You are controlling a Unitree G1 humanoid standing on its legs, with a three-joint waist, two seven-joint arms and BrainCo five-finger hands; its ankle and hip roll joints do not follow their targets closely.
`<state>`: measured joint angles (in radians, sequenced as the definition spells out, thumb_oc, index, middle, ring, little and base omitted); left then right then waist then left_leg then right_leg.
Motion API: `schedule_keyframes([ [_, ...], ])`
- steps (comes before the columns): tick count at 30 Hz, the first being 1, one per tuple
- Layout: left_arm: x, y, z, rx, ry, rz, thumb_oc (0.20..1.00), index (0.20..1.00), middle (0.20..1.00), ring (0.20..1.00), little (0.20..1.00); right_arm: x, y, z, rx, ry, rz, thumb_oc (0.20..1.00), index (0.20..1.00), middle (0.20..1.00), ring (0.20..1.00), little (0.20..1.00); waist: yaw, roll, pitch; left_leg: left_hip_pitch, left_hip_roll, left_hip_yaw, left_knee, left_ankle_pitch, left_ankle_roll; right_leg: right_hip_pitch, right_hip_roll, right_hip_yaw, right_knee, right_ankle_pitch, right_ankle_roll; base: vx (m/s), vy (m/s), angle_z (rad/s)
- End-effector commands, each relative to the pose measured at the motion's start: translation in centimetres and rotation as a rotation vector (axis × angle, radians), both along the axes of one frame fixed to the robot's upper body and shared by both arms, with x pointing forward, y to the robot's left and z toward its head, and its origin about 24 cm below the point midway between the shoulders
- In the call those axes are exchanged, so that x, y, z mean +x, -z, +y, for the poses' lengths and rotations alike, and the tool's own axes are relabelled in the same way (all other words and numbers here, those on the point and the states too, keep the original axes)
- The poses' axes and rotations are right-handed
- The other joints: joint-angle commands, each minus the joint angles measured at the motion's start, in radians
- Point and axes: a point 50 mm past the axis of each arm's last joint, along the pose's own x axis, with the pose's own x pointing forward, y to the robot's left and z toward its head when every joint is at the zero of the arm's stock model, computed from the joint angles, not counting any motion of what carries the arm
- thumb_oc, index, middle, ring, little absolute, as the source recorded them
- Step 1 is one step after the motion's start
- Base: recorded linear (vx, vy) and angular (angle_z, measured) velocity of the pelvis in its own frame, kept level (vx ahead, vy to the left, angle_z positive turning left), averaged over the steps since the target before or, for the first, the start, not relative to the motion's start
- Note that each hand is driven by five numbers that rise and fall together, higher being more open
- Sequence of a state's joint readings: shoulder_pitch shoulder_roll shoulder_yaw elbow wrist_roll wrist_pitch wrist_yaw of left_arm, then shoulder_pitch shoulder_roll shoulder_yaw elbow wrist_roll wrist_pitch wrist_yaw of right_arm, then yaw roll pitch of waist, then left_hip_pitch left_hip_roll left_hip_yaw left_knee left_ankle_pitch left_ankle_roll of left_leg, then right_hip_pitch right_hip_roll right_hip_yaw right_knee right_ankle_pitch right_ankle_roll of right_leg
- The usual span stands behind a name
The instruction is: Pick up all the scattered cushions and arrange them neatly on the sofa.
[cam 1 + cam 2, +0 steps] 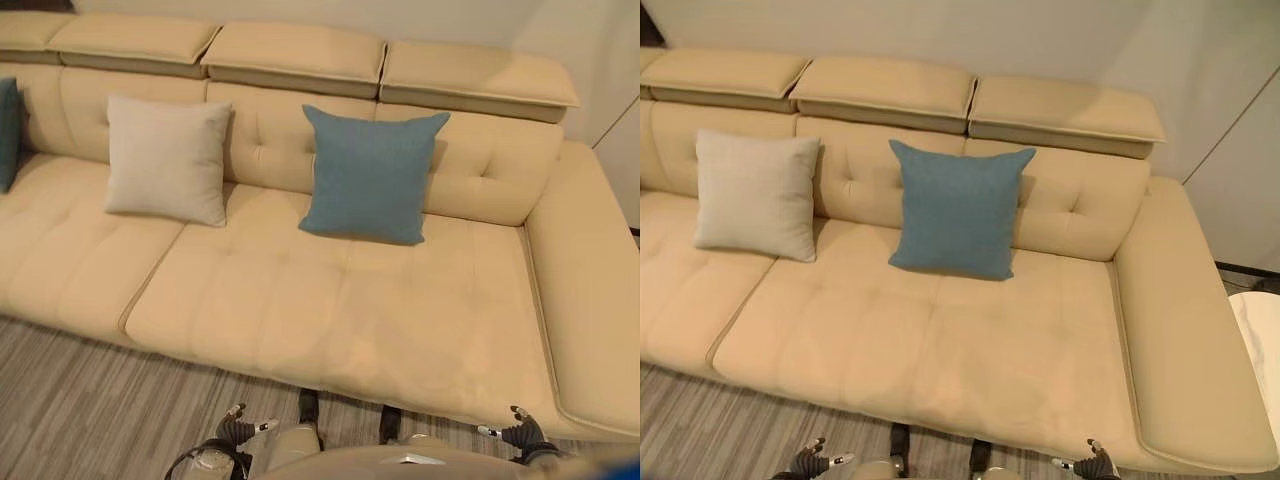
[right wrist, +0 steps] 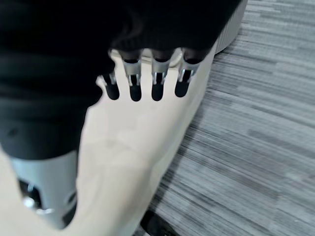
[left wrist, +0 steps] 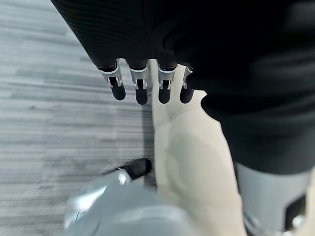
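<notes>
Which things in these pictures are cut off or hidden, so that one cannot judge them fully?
- Dark teal cushion: left eye view, cut by the left edge, so its placement is unclear.
- Sofa: its left end runs past the left edge in both eye views.
- Floor: only a strip before the sofa shows, so more cushions there cannot be excluded.
- White round object: right eye view, cut by the right edge.

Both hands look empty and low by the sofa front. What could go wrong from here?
1. The blue cushion leans tilted against the backrest and may slump forward if the seat is jolted.
2. A dark cushion shows partly at the frame's edge, so its placement can't be checked.
3. The left hand and right hand hang close to the sofa front and could brush it.
</notes>
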<state>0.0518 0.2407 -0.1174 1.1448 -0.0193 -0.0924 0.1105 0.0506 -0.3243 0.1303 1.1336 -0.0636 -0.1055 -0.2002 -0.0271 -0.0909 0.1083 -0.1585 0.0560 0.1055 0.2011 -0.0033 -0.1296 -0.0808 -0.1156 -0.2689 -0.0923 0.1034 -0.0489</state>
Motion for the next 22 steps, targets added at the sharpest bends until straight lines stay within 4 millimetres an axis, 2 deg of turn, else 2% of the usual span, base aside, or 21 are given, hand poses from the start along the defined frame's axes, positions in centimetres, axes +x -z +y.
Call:
schedule_keyframes([
  [1,0.6,-0.3,0.4,0.034,0.027,-0.027,1.000,1.000,1.000,1.000,1.000,1.3,-0.5,-0.5,-0.032,-0.055,-0.011,1.000,1.000,1.000,1.000,1.000,-0.014,0.034,-0.021,0.128,-0.005,-0.005,-0.035,-0.160,0.051,-0.017,0.012,0.014,0.012,-0.050,0.157,-0.09,0.109,0.27],
  [4,1.2,-0.4,0.0,0.032,0.047,-0.041,1.000,1.000,1.000,1.000,1.000,1.4,-0.3,-0.1,-0.031,-0.067,0.010,1.000,1.000,1.000,1.000,1.000,-0.025,0.043,-0.031,0.157,-0.017,-0.002,-0.110,-0.149,0.057,-0.049,0.005,0.004,0.019,-0.019,0.167,-0.11,0.118,0.42],
  [7,1.9,-0.6,-0.1,0.042,0.058,-0.056,1.000,1.000,1.000,1.000,1.000,2.1,-0.3,0.3,-0.045,-0.108,0.011,1.000,1.000,1.000,1.000,1.000,-0.016,0.040,-0.019,0.157,-0.049,-0.039,-0.154,-0.137,0.074,-0.086,-0.014,0.008,0.035,0.013,0.184,-0.20,0.180,0.06],
  [8,1.9,-0.5,0.1,0.047,0.046,-0.046,1.000,1.000,1.000,1.000,1.000,3.0,-0.4,0.6,-0.066,-0.168,0.016,1.000,1.000,1.000,1.000,1.000,0.006,0.035,0.002,0.150,-0.075,-0.072,-0.189,-0.122,0.095,-0.134,-0.038,0.011,0.109,0.010,0.198,-0.31,0.237,-0.16],
  [11,1.1,-0.3,0.7,0.053,0.014,-0.010,1.000,1.000,1.000,1.000,1.000,3.9,-0.6,1.0,-0.073,-0.212,0.013,1.000,1.000,1.000,1.000,1.000,0.025,0.037,0.031,0.147,-0.075,-0.057,-0.197,-0.104,0.118,-0.164,-0.070,-0.006,0.217,-0.010,0.209,-0.22,0.132,-0.60],
  [12,1.1,-0.4,1.0,0.064,0.016,-0.003,1.000,1.000,1.000,1.000,1.000,4.1,-0.6,1.2,-0.076,-0.223,0.014,1.000,1.000,1.000,1.000,1.000,0.028,0.039,0.038,0.143,-0.075,-0.055,-0.196,-0.098,0.125,-0.160,-0.069,0.008,0.243,-0.028,0.209,-0.22,0.069,-0.44],
  [13,1.2,-0.5,1.4,0.077,0.020,-0.004,1.000,1.000,1.000,1.000,1.000,3.8,-0.5,1.1,-0.075,-0.222,0.029,1.000,1.000,1.000,1.000,1.000,0.029,0.045,0.038,0.128,-0.076,-0.057,-0.195,-0.084,0.134,-0.144,-0.047,0.067,0.308,-0.066,0.201,-0.21,0.057,-0.11],
  [14,1.4,-0.6,1.5,0.078,0.017,-0.013,1.000,1.000,1.000,1.000,1.000,3.5,-0.4,1.0,-0.071,-0.211,0.035,1.000,1.000,1.000,1.000,1.000,0.030,0.047,0.034,0.120,-0.077,-0.061,-0.197,-0.079,0.136,-0.140,-0.034,0.100,0.335,-0.080,0.198,-0.17,0.023,0.00],
  [16,1.7,-0.7,1.4,0.081,0.023,-0.018,1.000,1.000,1.000,1.000,1.000,2.7,0.0,1.1,-0.055,-0.182,0.054,1.000,1.000,1.000,1.000,1.000,0.033,0.043,0.015,0.102,-0.080,-0.067,-0.197,-0.074,0.134,-0.105,-0.021,0.132,0.313,-0.102,0.192,-0.05,-0.055,0.02],
  [18,1.7,-0.6,1.3,0.080,0.025,-0.016,1.000,1.000,1.000,1.000,1.000,2.3,0.2,1.3,-0.043,-0.172,0.070,1.000,1.000,1.000,1.000,1.000,0.035,0.030,-0.002,0.097,-0.085,-0.065,-0.196,-0.075,0.127,-0.061,-0.016,0.136,0.240,-0.111,0.184,0.02,-0.097,0.06],
  [22,1.4,-0.4,0.8,0.063,0.013,-0.012,1.000,1.000,1.000,1.000,1.000,2.2,0.2,1.2,-0.051,-0.173,0.080,1.000,1.000,1.000,1.000,1.000,0.038,0.027,-0.032,0.102,-0.077,-0.054,-0.195,-0.073,0.118,-0.009,0.002,0.139,0.138,-0.096,0.185,0.02,-0.075,0.09],
])
